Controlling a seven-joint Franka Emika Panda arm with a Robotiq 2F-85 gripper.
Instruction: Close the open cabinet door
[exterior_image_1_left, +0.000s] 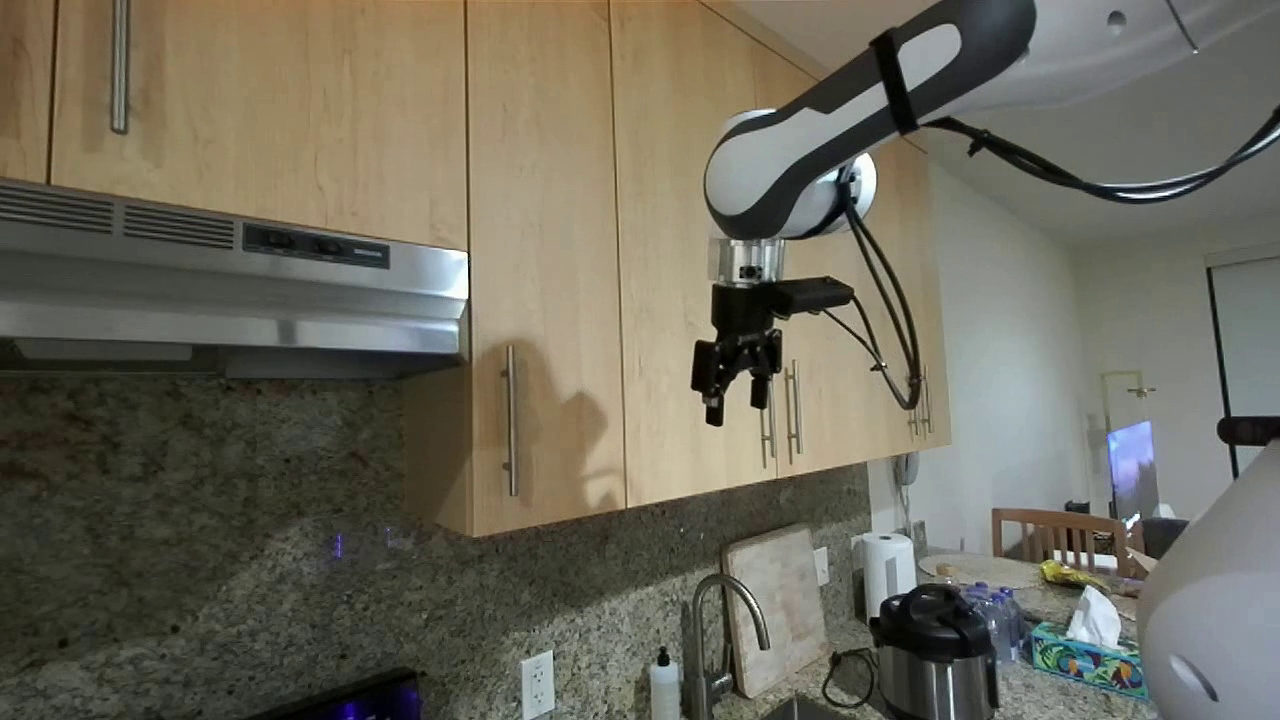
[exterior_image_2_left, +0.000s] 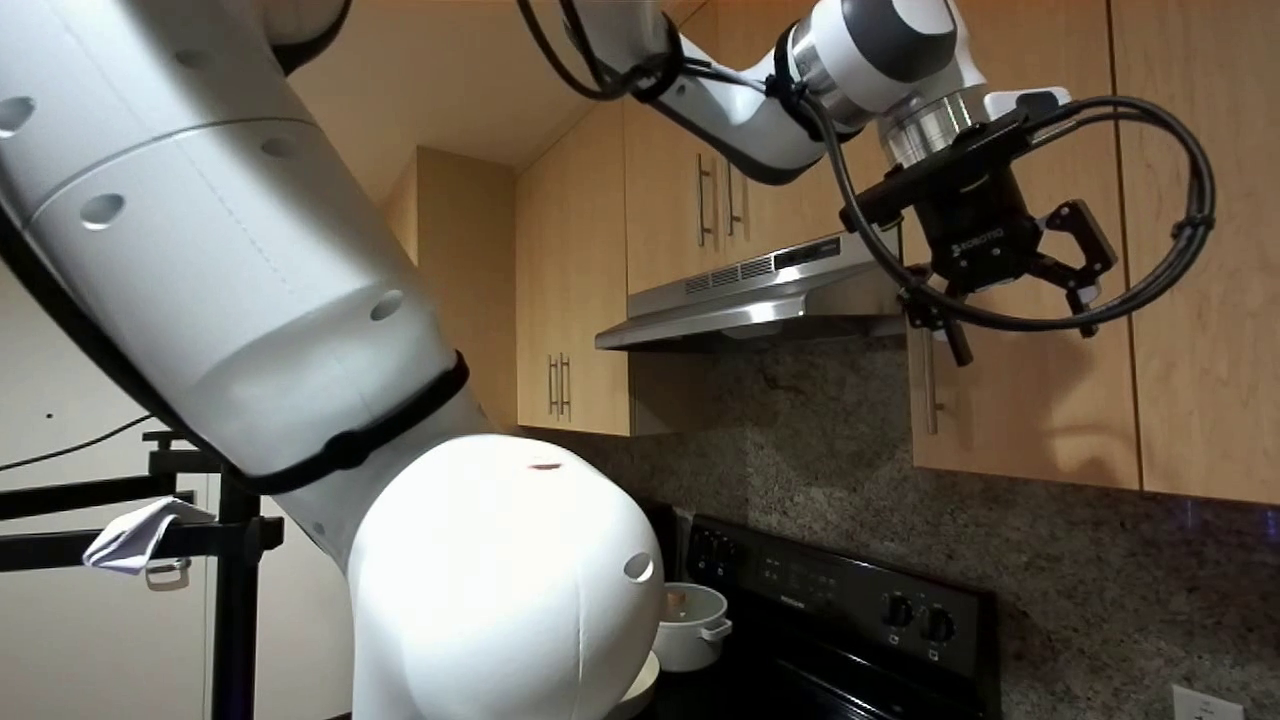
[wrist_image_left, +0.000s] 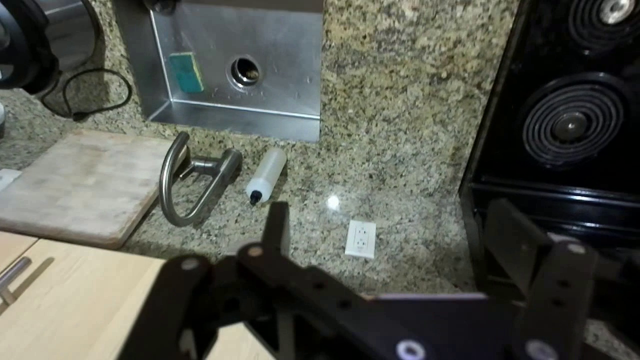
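The cabinet door (exterior_image_1_left: 545, 250), tall, narrow and light maple, lies flush with its neighbours in an exterior view, so it looks shut. Its single slim silver bar handle (exterior_image_1_left: 511, 420) is near the lower edge. The door also shows in an exterior view (exterior_image_2_left: 1010, 430), partly behind my gripper. Its pale inner face is out of view. My gripper (exterior_image_1_left: 737, 402) is open and empty, pointing down in front of the cabinets and apart from the handle. It also shows in an exterior view (exterior_image_2_left: 1024, 340). In the wrist view my gripper (wrist_image_left: 392, 215) has fingers wide apart with nothing between.
Taller doors with paired handles (exterior_image_1_left: 795, 410) adjoin on one side. The range hood (exterior_image_1_left: 300, 290) projects on the other. Below are the faucet (wrist_image_left: 200, 170), sink (wrist_image_left: 280, 60), white bottle (wrist_image_left: 267, 172), cutting board (wrist_image_left: 85, 185) and stove (wrist_image_left: 565, 125). A pressure cooker (exterior_image_1_left: 935, 660) stands on the counter.
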